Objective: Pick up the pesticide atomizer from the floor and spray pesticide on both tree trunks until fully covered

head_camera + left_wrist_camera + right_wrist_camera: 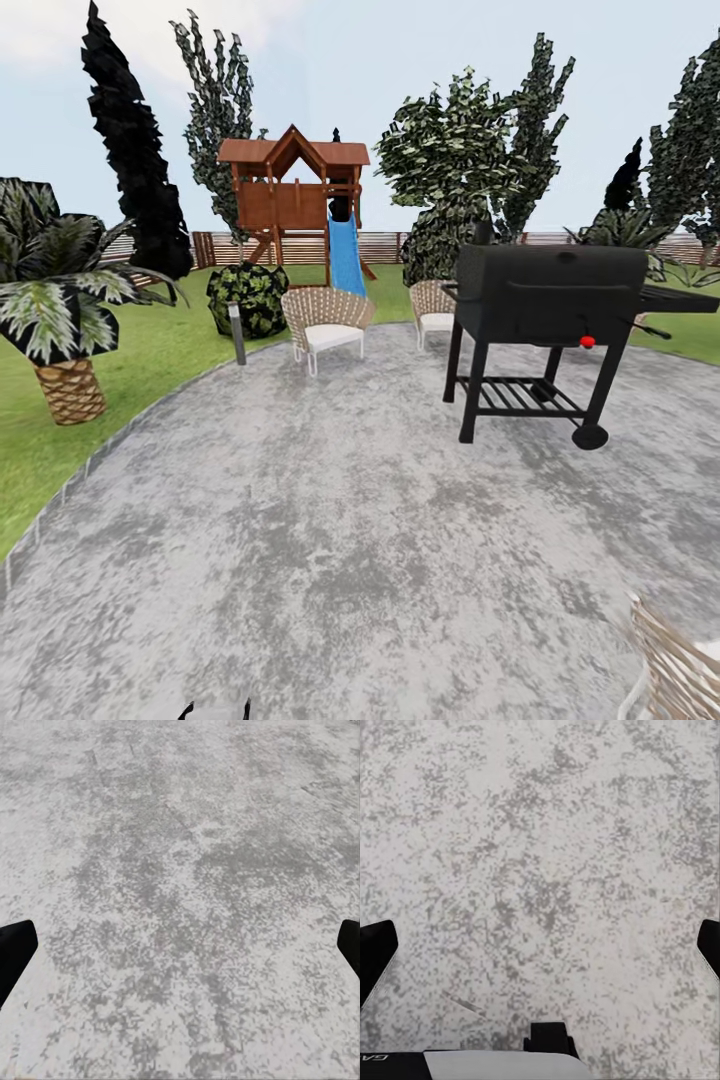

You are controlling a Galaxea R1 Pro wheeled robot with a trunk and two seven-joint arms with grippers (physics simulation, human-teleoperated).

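Observation:
I stand on the grey speckled patio, facing the garden's green lawn [165, 350] and its brown slat fence [385, 247]. The pesticide atomizer is out of view, and so are the two thick grey-brown tree trunks. My left gripper [180, 952] hangs open over bare paving, its black fingertips [15, 952] wide apart with nothing between them. My right gripper [540, 952] is likewise open above the paving, fingertips [376, 952] at the picture's edges.
A black grill [545, 300] stands on the patio [330, 520] ahead right. Two wicker chairs [325, 320] sit at its far edge, another chair [680, 665] near right. A bollard lamp [237, 332], bush [250, 295], palm [55, 300], dark cypress [135, 150] and wooden playset with blue slide [300, 200] lie beyond.

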